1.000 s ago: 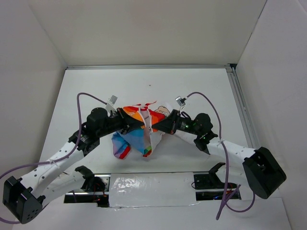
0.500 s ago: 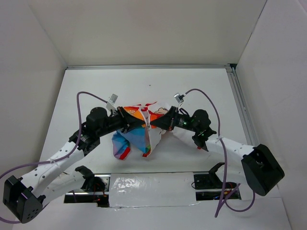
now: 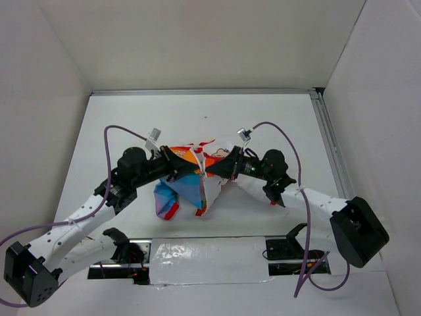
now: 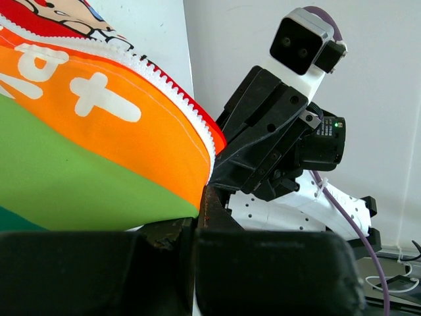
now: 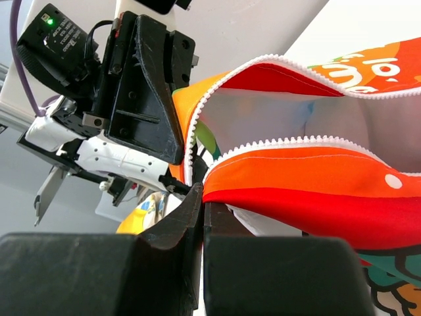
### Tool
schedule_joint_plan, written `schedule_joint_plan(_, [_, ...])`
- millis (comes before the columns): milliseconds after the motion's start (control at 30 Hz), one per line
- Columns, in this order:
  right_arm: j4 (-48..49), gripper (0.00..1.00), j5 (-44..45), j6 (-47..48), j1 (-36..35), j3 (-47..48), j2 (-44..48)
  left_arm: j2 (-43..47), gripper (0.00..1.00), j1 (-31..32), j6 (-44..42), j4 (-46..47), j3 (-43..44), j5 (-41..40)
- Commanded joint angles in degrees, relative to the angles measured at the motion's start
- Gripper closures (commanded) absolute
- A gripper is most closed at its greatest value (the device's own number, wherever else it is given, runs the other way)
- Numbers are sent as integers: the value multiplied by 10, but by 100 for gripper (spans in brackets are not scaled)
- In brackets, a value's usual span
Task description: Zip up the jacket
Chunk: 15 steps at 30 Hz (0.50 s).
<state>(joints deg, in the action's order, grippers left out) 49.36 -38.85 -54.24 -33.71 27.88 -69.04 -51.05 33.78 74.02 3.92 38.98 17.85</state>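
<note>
Seen from my remote station: the jacket (image 3: pixel 187 187) is soft, matt cloth with white plastic zipper teeth (image 5: pixel 283 142); the left gripper (image 4: pixel 200 201) and right gripper (image 5: pixel 200 201) are matt black plastic, faintly scuffed; the table (image 3: pixel 263 118) looks smooth, matt white.

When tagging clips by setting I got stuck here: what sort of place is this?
Probably a robotics lab test cell, not a home: a white table boxed in by plain white walls, with a left arm and a right arm mounted at its near edge, both at a small jacket.
</note>
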Motion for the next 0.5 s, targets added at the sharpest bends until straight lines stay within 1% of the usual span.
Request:
schedule_joint_plan(0, [44,100,-14,-2,1,21,7,11,100,-3,10,41,-7,-1])
schedule_joint_plan(133, [43,100,-17,1,1,19,15,17,100,-3,12,31,-9,-14])
schedule_joint_plan(467, [45,100,-13,3,-3,23,15,24,100,-3,15,45,-18,-2])
